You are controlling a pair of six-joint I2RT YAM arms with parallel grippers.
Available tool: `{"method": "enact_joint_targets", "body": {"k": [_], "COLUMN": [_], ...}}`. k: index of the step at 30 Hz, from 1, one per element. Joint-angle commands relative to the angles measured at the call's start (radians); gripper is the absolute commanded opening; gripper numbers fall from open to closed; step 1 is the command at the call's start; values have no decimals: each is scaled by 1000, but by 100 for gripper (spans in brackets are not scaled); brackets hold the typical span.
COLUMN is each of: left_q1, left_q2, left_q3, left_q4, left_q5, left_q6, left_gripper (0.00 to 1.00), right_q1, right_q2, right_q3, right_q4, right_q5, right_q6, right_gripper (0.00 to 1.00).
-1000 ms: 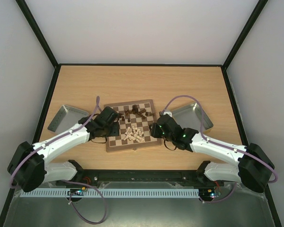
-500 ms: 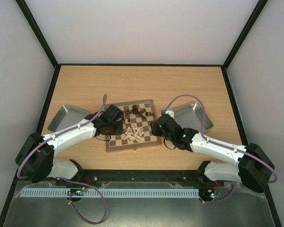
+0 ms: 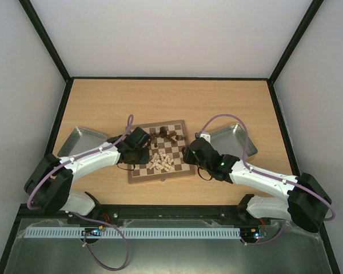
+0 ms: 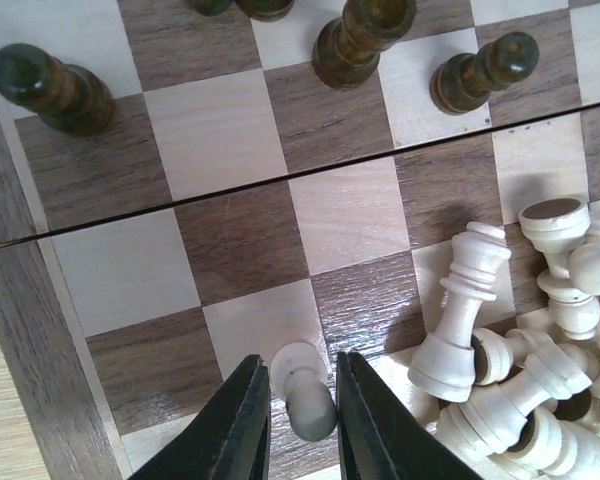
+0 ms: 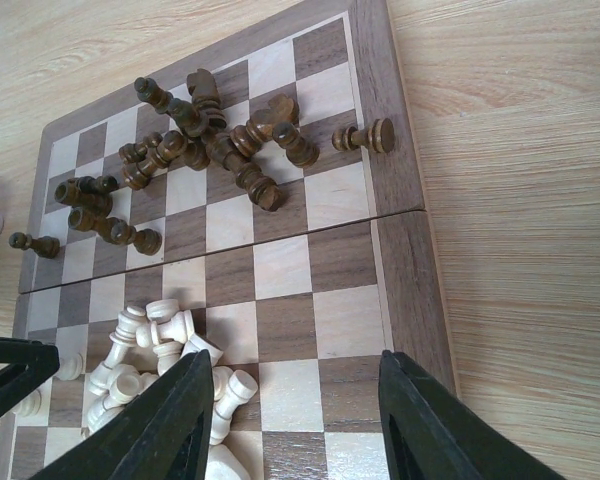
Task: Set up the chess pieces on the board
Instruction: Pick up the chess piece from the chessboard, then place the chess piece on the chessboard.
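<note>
The board lies at the table's middle. Dark brown pieces lie jumbled on its far half and cream pieces are heaped on its near half. My left gripper is low over the board's near left part. It is partly open at a cream pawn, next to the cream heap. A dark pawn stands at the far left. My right gripper is open and empty above the board's near right squares. The dark jumble and cream heap show there too.
A grey metal tray lies left of the board and another lies to its right. One dark pawn lies on the board's right border. Black frame rails edge the table.
My left arm has moved right from the board's left edge to over its squares. My right arm has barely moved.
</note>
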Motion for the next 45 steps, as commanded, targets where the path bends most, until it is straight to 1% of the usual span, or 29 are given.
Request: {"method": "enact_joint_targets", "body": {"k": [1, 4, 7, 15, 31, 39, 45], "left_q1": [5, 2, -19, -71, -73, -74, -78], "left_q2": [19, 22, 7, -32, 6, 14, 18], "left_q3": [30, 47, 65, 43, 22, 10, 17], "left_q4": [-3, -33, -69, -124, -130, -134, -138], "left_q5": [-3, -5, -22, -41, -58, -60, -56], "left_q6": [20, 26, 27, -21, -24, -28, -26], "left_gripper": [17, 7, 5, 5, 6, 8, 13], "right_q1": [4, 3, 3, 4, 4, 3, 3], "right_q2": [-14, -21, -32, -47, -41, -18, -14], "right_q3": [-4, -8, -14, -24, -32, -27, -26], "right_q4": [11, 8, 9, 10, 10, 15, 16], "right_q5": [38, 41, 42, 41, 35, 14, 6], "right_q6": [12, 15, 18, 15, 23, 22, 19], "right_gripper": [44, 44, 44, 44, 44, 44, 44]}}
